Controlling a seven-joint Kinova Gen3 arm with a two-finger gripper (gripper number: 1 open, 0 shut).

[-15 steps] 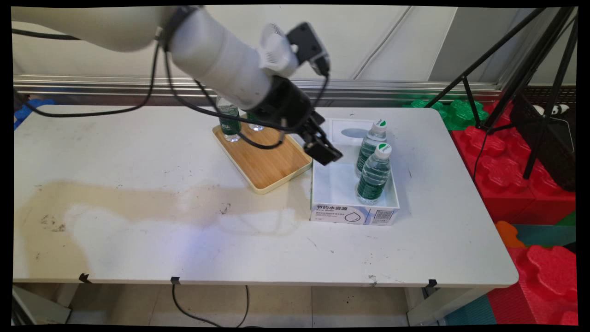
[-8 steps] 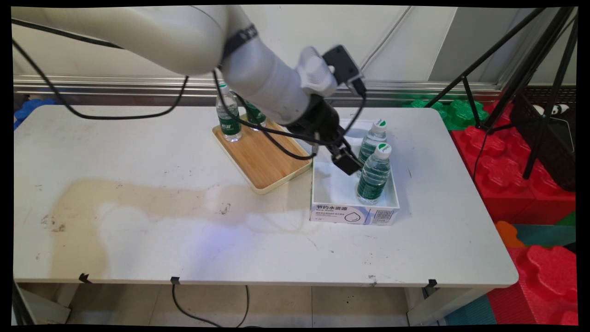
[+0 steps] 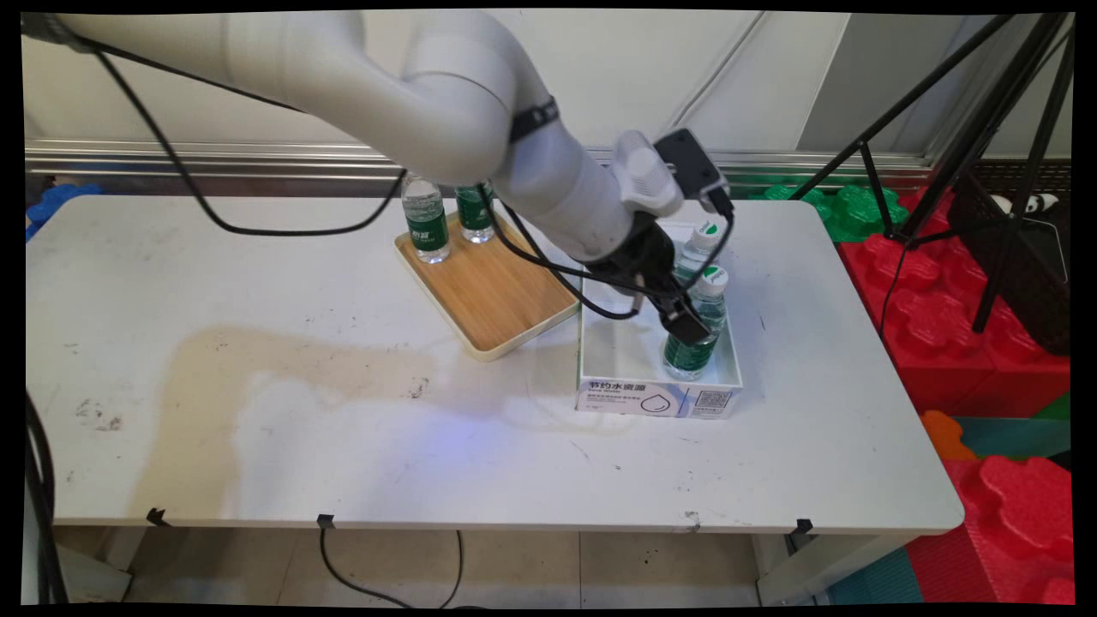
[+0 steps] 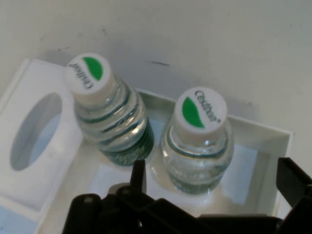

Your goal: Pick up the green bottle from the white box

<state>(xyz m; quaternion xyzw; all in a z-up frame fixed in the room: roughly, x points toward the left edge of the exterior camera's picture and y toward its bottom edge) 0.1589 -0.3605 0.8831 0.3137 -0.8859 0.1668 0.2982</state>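
open jaws (image 4: 209, 180) flank ribbed clear bottle (image 4: 197, 146).

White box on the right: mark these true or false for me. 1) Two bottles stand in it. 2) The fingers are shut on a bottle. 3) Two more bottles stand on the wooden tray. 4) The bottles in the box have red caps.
1) True: the near bottle and the far bottle stand upright in the white box.
2) False: the gripper is open, its fingers on either side of the near bottle without clamping it.
3) True: two bottles stand at the far end of the wooden tray.
4) False: the caps are white with a green mark.
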